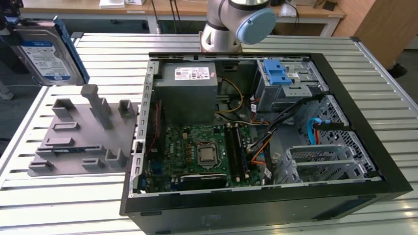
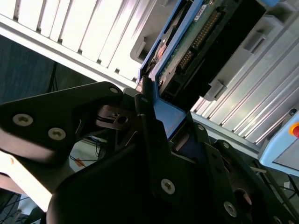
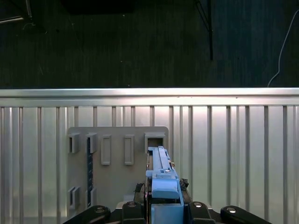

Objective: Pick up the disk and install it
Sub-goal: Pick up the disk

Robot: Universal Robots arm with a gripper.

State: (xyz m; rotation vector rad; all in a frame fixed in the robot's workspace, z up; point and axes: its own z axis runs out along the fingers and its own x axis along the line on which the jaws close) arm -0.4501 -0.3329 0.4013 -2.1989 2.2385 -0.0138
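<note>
Slatted aluminium desk [image 1: 58, 196]: black gripper [image 3: 163, 205] clamps the silver, blue-railed disk [image 1: 43, 55] upright, well apart from the open black computer case [image 1: 261, 213].

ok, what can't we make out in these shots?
Exterior view: whatever holds the disk runs off the view's left edge.
First wrist view: the disk sits edge-on, label face hidden; the frame edge cuts off the gripper.
Second wrist view: the gripper's dark body covers its contact with the disk.
Exterior view: cables cover part of the case floor.
</note>
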